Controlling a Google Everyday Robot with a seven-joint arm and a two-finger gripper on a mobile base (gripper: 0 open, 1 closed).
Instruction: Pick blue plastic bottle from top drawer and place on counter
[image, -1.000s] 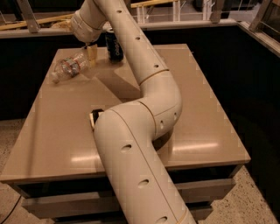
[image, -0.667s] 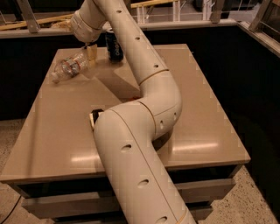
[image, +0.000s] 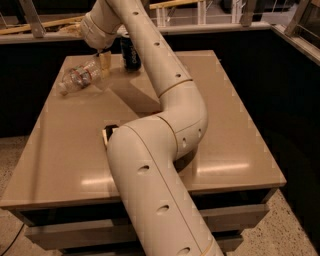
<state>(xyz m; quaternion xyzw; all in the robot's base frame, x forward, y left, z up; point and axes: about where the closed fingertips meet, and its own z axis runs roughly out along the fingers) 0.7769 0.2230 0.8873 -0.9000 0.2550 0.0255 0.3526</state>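
The blue plastic bottle (image: 79, 78), clear and ribbed, lies on its side on the counter (image: 230, 125) near the far left corner. My gripper (image: 103, 63) is at the end of the long beige arm, by the bottle's far end and low over the counter. Whether it touches the bottle I cannot tell. The top drawer front (image: 245, 214) shows as a pale band under the counter's front edge.
A dark can (image: 131, 52) stands upright at the far edge, right of the gripper. My arm (image: 170, 125) crosses the middle of the counter. A railing (image: 200, 10) runs behind the table. A black panel stands to the right.
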